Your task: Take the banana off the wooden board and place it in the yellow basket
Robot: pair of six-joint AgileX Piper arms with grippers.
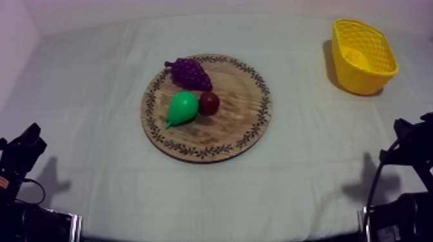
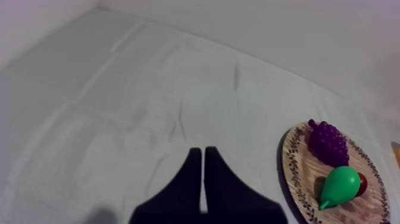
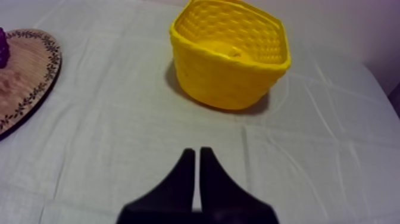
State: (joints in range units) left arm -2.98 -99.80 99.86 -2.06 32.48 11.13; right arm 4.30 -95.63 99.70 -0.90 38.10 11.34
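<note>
Your left hand and right hand, each closed on nothing, sit low at either side of the tabletop, and a pale yellow curve, seemingly the banana, lies inside the yellow basket near the far right edge, with open room between it and the wooden board.

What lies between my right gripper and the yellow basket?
Bare cloth. The right wrist view shows it: the right gripper, fingers together, faces the yellow basket across open cloth, the wooden board off to one side.
</note>
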